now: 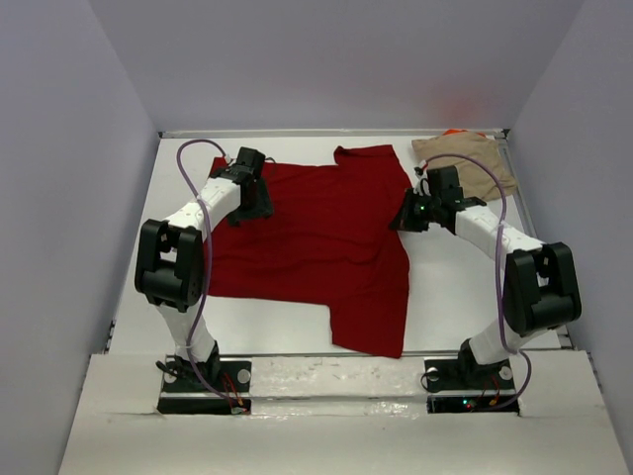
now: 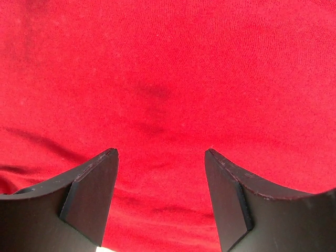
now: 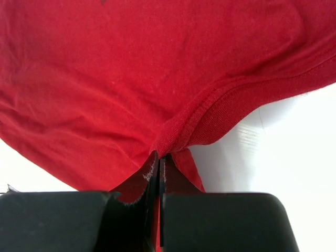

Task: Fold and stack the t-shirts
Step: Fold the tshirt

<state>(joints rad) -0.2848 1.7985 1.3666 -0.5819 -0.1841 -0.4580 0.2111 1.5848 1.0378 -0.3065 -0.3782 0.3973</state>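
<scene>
A white table (image 1: 267,327) sits between plain pale grey walls (image 1: 59,148).

One large dark red cloth t-shirt (image 1: 316,237); off its far-right corner, one tan cloth shirt (image 1: 467,163) and one bright orange fabric sliver (image 1: 455,132). Two white-and-black robot arms (image 1: 176,262) (image 1: 514,267) flank it.

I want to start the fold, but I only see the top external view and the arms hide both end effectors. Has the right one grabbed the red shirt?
Observer: Yes; the right wrist view shows the right end effector shut on a bunched stitched edge of the dark red t-shirt.
Operator: And the left?
Observer: The left end effector is open, its fingers spread over flat red cloth, nothing pinched.
Operator: Is the right grip near the border?
Observer: Yes, bare white table shows just beside the pinched edge.
</scene>
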